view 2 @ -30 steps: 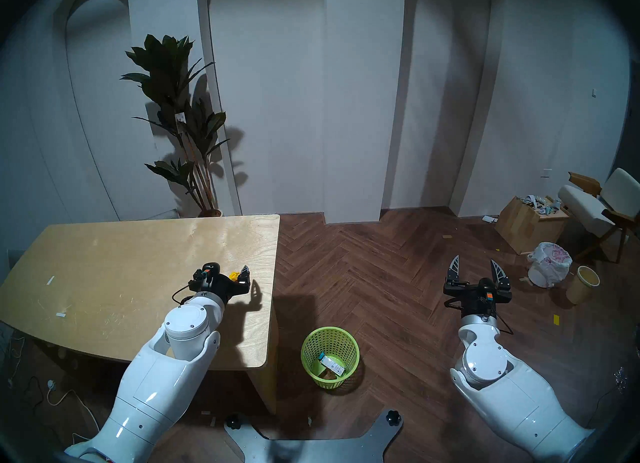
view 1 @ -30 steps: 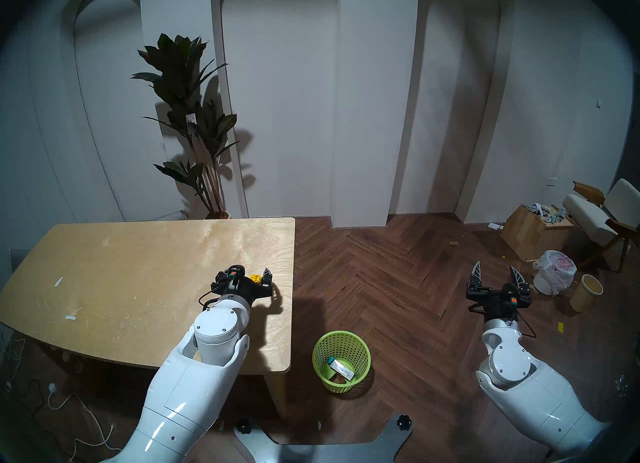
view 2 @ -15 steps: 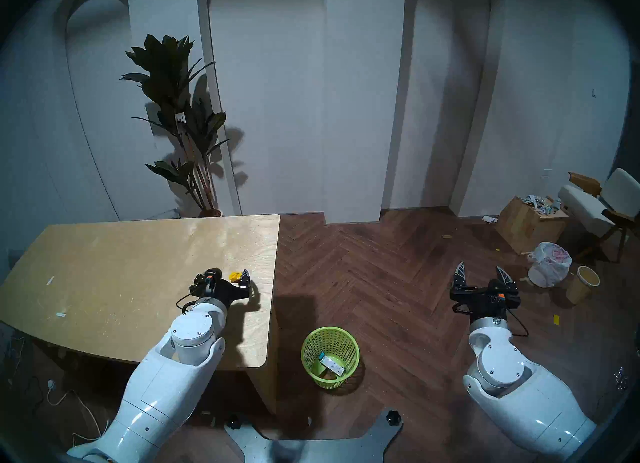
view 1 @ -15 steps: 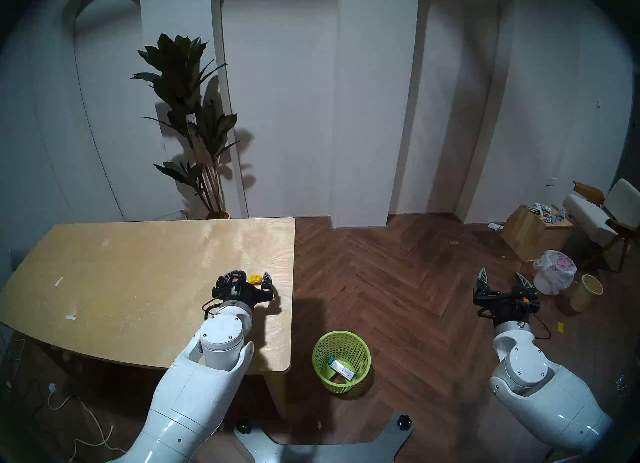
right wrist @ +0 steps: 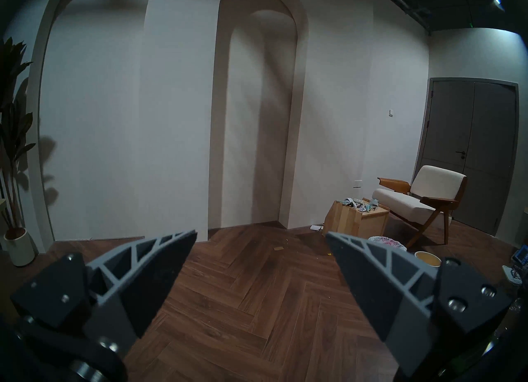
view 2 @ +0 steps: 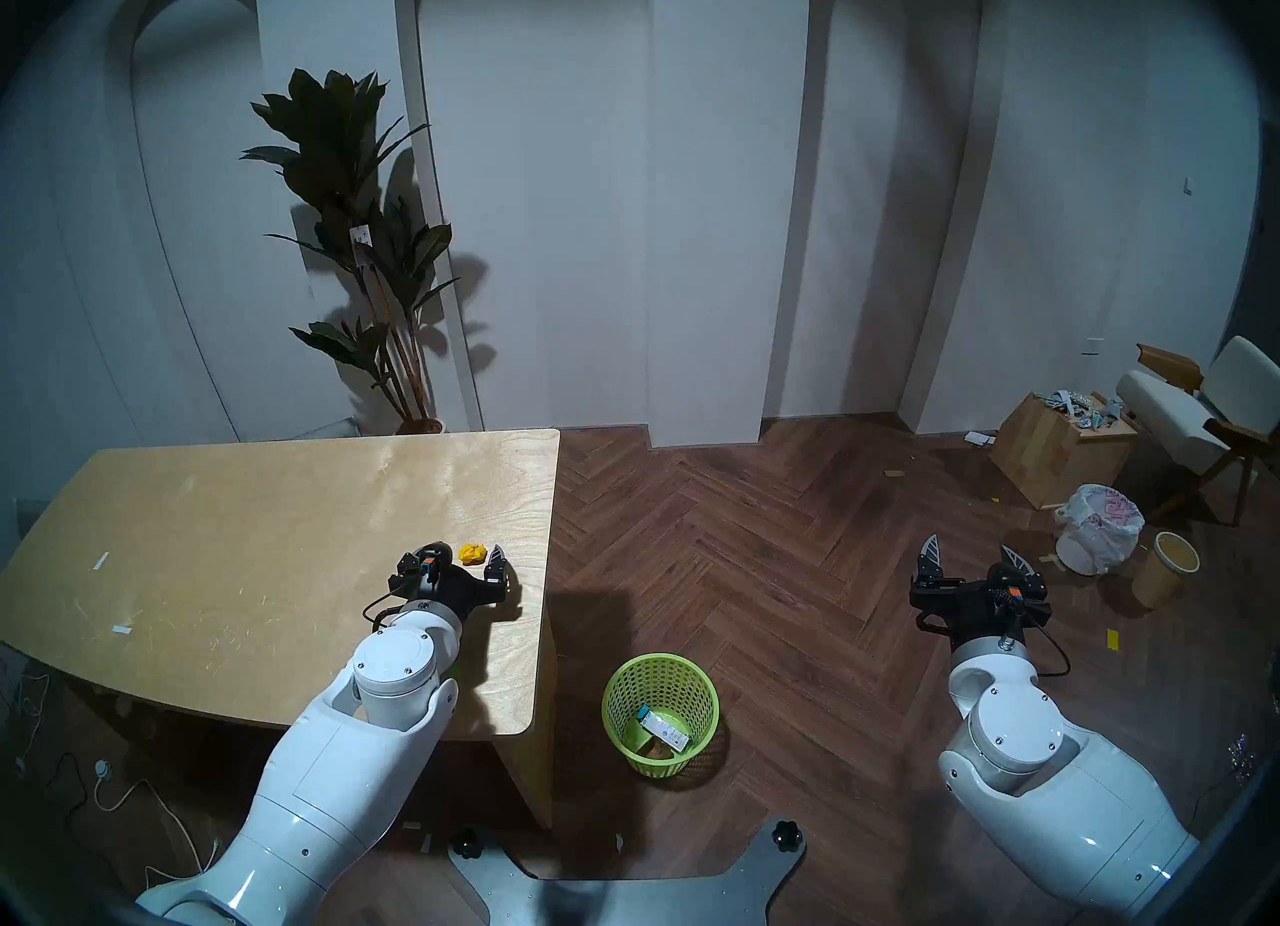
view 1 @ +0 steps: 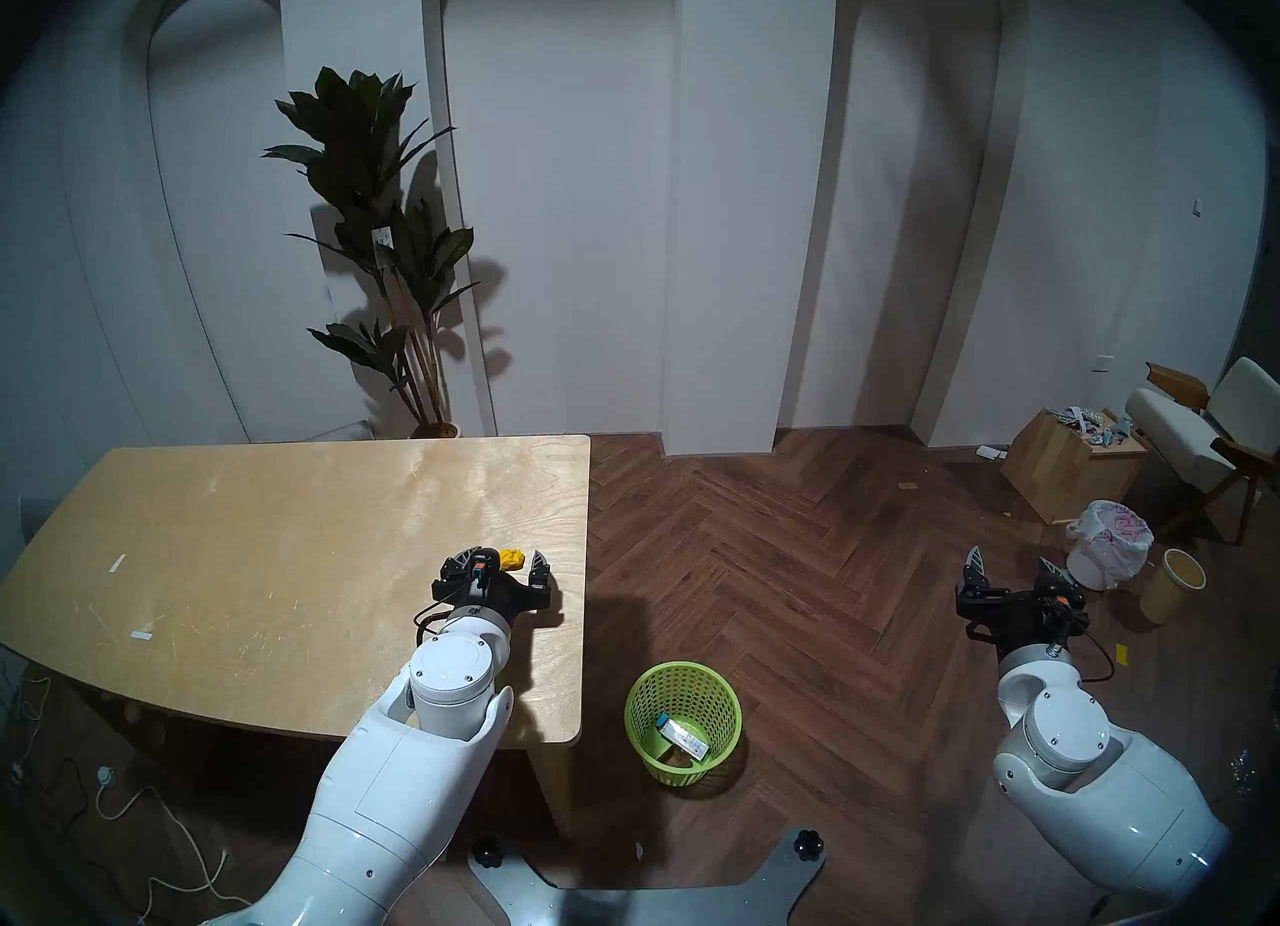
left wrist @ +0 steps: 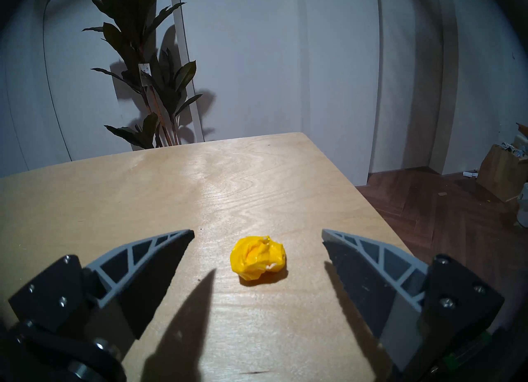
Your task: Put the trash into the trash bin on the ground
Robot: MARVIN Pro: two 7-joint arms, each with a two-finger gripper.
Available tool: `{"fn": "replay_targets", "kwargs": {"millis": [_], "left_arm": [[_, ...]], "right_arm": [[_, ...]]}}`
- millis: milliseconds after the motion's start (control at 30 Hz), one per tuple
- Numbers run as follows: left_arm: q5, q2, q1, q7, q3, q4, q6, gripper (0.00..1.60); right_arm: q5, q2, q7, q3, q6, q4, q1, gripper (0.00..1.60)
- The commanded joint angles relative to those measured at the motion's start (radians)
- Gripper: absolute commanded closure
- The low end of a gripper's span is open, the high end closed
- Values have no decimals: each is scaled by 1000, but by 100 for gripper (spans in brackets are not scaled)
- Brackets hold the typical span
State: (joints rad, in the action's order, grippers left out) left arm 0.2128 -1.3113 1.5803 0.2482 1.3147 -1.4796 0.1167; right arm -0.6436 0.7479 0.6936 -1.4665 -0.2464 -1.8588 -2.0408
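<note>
Left gripper [left wrist: 257, 231]: jaws wide, nothing in them, pointing forward and tilted a little down over the table [view 1: 277, 522]. Both fingertips [left wrist: 183, 234] show clear in the wrist view.

Key relation: the crumpled yellow paper ball [left wrist: 258, 257] sits at 12 o'clock from the jaws, in the gap between the two tips and slightly past them, touching neither. It looks a shade nearer the right finger than the left. No real long axis (roughly round, lumpy), so I judge no wrist roll is needed; a short advance and a close should catch it.

Ball on the table near its right edge, at about 11 o'clock from the green trash bin [view 1: 682, 723] on the floor. Left arm is plainly the nearer one.

Right gripper [view 1: 1011, 561]: jaws also wide and empty, out over the wooden floor, well apart from the ball and bin.

Materials: ball is creased paper, light, likely to squash or skid on the smooth pale plywood. Fingers are grey ribbed plastic with dark flat pads. Bin is lime mesh plastic, tapering down; a blue-and-white carton [view 1: 682, 737] already lies inside with something brownish under it (too dim to name).
</note>
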Motion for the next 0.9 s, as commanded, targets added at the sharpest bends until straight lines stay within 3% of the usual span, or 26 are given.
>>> {"fn": "replay_targets", "kwargs": {"millis": [0,567,867], "left_arm": [[0,-4,-41,-5,8,18,-17,0],[1,-27,-77,-32,8,104,-36,3],[31,-51,-77,-40,29,127,-10,48]], "right_arm": [[8,-13,-5,-13,-10,-20,1,0],[7,-14,-5,-12,-12,-20,0,0],[7,-15,-4,-12,-12,-21,0,0]]}}
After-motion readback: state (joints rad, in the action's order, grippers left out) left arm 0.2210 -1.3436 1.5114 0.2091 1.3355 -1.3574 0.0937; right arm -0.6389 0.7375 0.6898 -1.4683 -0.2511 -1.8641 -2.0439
